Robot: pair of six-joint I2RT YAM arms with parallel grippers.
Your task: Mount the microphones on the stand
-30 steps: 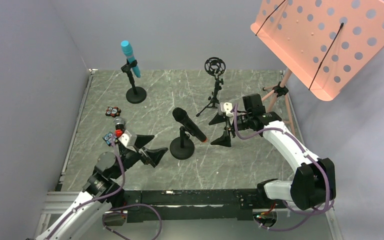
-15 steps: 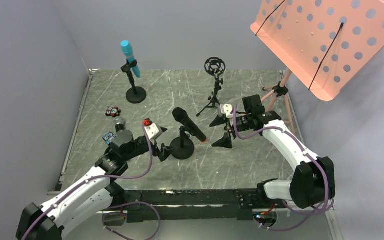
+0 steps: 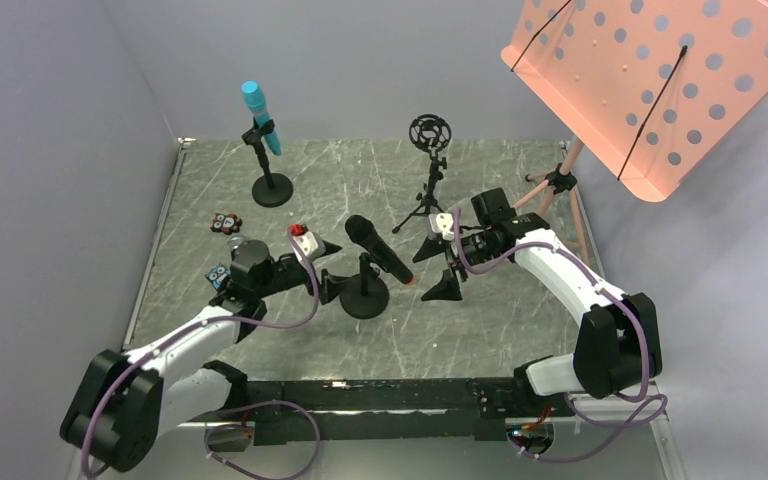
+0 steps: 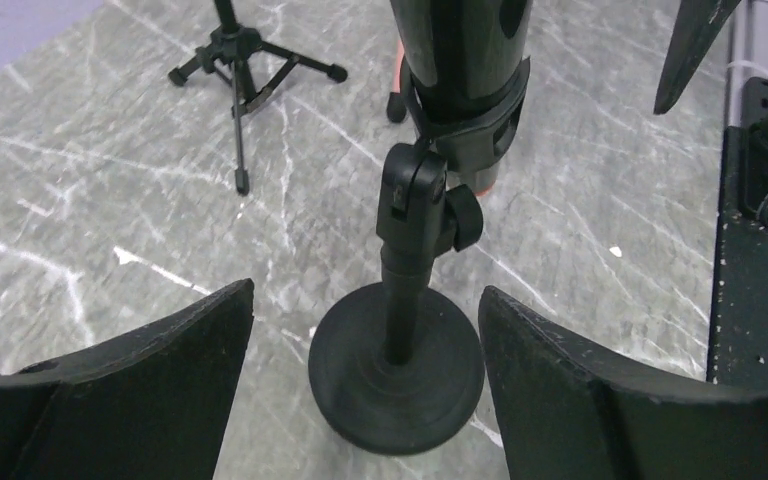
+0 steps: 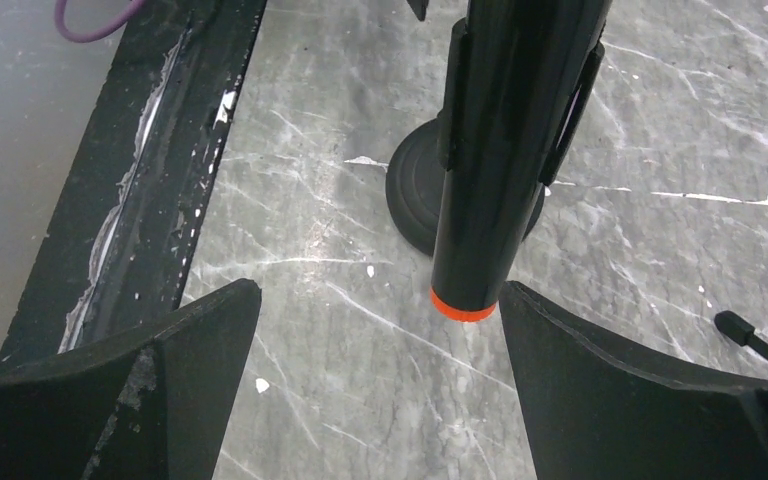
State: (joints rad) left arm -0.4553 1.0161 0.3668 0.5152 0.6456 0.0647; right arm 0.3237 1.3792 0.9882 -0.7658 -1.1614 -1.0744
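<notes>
The black mic with an orange end cap (image 3: 380,250) sits tilted in the clip of a round-base stand (image 3: 365,297) mid-table. My left gripper (image 3: 337,270) is open, its fingers well above the table just left of that stand, apart from it. My right gripper (image 3: 423,272) is open at the mic's orange end (image 5: 463,305), which hangs close to one finger. The turquoise mic (image 3: 261,117) is clipped in a stand at the back left. The grey mesh head (image 3: 237,244) of the third mic peeks out beside my left wrist on the table.
A tripod stand with an empty ring mount (image 3: 429,132) stands at the back centre. A pink perforated music stand (image 3: 650,80) rises at the back right. Small toy pieces (image 3: 225,222) lie at the left. A black rail (image 3: 380,395) runs along the front edge.
My left arm has swung right and forward, bringing its open fingers beside the round stand. My right gripper has barely moved.
</notes>
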